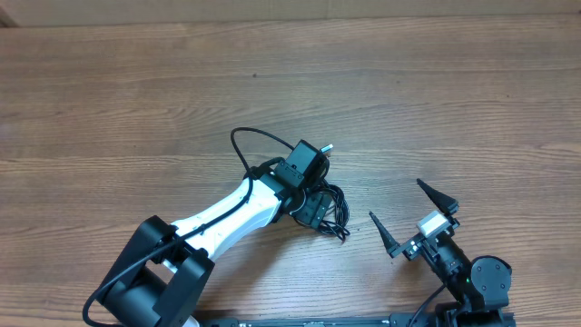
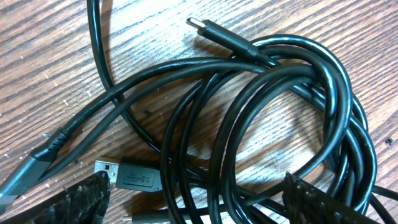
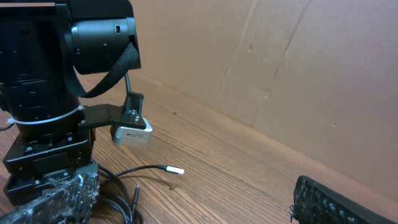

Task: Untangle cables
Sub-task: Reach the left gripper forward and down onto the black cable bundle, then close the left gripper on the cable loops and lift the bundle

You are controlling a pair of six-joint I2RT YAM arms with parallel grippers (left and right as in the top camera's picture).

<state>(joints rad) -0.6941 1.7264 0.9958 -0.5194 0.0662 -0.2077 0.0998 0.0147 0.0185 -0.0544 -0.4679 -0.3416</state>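
Two pincers, both spread. The left gripper point(image 2: 199, 200) straddles the cables point(image 1: 329, 211), a looped heap toward the near edge of the table point(image 1: 136, 91), nipping nothing yet. I'd say it's choosing a strand, and the next move calls for pinching one cord alone, perhaps by the USB plug point(image 2: 127, 175). The right gripper point(image 1: 395, 198) hangs beside, released. Overlapping loops stand in the way.
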